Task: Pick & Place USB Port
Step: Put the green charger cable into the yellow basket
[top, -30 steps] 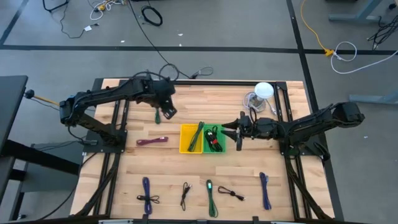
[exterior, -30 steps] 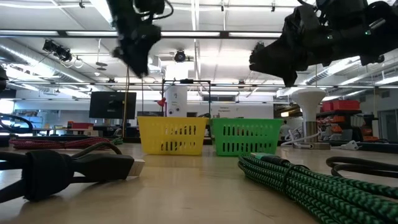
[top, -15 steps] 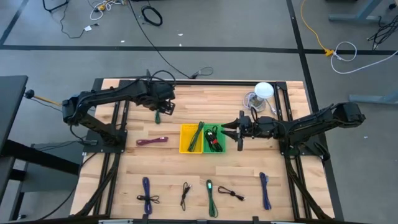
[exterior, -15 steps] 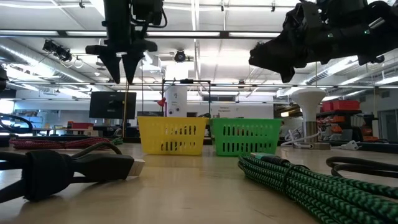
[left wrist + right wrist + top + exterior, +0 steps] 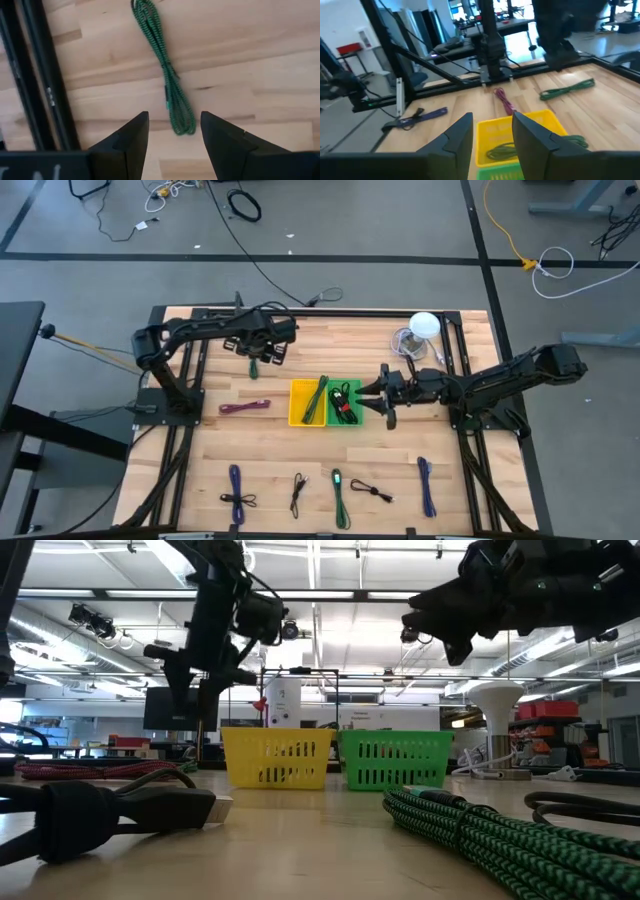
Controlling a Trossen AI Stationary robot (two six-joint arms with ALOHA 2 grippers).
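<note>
Along the near edge of the surface (image 5: pixel 200 460) lie loose cables: two blue ones (image 5: pixel 236 485) at the outer ends of the row, two black ones (image 5: pixel 297 493) and a green one (image 5: pixel 341 496) between them. Farther in, at the middle, a yellow basket (image 5: pixel 308 402) and a green basket (image 5: pixel 345 404) stand side by side, touching. The yellow one holds a green cable, the green one black cables. A maroon cable (image 5: pixel 245 407) lies left of the yellow basket. The right gripper (image 5: pixel 386 397) hangs just beside the green basket's right wall, jaws apart and empty, pointed over the baskets. Toward the far side, the left gripper (image 5: pixel 262 350) hovers above a green braided cable (image 5: pixel 170 85) that lies loose on the wood; its jaws stand part open, astride the cable's looped end and holding nothing. At the far right corner stands a white lamp (image 5: pixel 424 326).
</note>
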